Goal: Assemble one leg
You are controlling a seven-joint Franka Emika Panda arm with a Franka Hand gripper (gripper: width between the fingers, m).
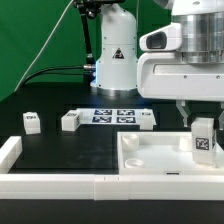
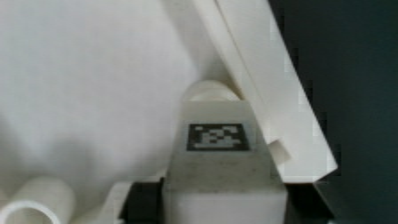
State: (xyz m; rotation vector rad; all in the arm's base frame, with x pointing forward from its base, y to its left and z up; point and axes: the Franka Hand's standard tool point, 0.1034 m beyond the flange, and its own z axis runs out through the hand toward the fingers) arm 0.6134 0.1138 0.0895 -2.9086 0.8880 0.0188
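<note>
The gripper clasped a leg above the panel corner, where a tilt might have jammed it.

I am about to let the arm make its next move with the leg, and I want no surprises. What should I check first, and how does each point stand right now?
1. Grip: the gripper is shut on the leg: ok.
2. Stance: the leg looks upright, with its tag facing the exterior camera: ok.
3. Place: the leg is over the panel, close to its raised rim in the wrist view: ok.
4. Hole under the leg: hidden by the leg itself: cannot tell.
5. Contact between leg and panel: neither view shows it: cannot tell.
6. Other legs: all three are on the table, off the panel: ok.
</note>
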